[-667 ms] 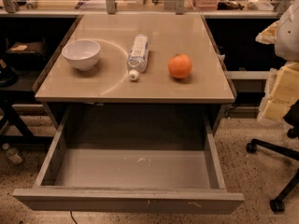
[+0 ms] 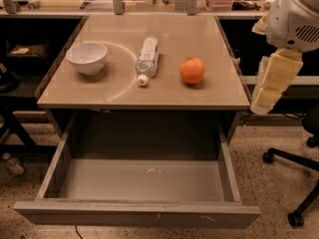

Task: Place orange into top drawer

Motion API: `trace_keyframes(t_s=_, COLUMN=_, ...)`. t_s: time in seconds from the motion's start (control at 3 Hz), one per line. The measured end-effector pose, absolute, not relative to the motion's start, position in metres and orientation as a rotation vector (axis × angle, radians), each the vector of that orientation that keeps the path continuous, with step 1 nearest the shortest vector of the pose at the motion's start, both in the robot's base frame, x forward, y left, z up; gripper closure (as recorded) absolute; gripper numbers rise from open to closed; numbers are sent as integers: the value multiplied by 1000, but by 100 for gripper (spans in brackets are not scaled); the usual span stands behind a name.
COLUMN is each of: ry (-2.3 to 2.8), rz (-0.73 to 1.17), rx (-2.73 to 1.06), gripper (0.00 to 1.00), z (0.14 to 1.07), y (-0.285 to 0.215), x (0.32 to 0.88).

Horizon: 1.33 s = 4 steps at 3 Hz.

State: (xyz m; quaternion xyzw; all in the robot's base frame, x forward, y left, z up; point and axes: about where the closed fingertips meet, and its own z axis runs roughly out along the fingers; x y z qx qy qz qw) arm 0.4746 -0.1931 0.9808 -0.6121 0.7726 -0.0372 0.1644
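The orange (image 2: 192, 70) sits on the tan tabletop (image 2: 199, 96), right of centre. The top drawer (image 2: 144, 180) is pulled wide open below the table's front edge, and its grey bottom is bare apart from a few small specks. My gripper (image 2: 263, 103) hangs pointing down from the white arm (image 2: 296, 14) at the right, just beyond the table's right edge. It is well above the level of the tabletop, to the right of the orange and apart from it, and holds nothing that I can see.
A white bowl (image 2: 86, 57) stands on the table at the left. A clear plastic bottle (image 2: 148, 57) lies on its side in the middle, cap toward the front. A black office chair base (image 2: 294, 183) stands on the floor at the right. Dark shelving flanks the table.
The arm and gripper have moved left and slightly up, closer to the table's right edge. The orange, bowl, bottle and drawer have not moved.
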Motion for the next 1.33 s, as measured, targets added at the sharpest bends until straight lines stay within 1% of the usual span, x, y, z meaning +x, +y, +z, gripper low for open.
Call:
trace_keyframes(t_s=0.33, ry=2140, rz=-118, rx=-1802, gripper=0, z=989, y=-138, x=525)
trace_keyframes(t_s=0.67, ry=2140, rz=-118, rx=-1802, gripper=0, z=989, y=-138, x=525)
trace_keyframes(t_s=1.0, ry=2137, rz=-63, rx=-1783, gripper=0, z=973, y=-129, x=545)
trace_keyframes(t_s=1.33, ry=2167, rz=2, rx=-1775, gripper=0, z=951, y=-121, x=585)
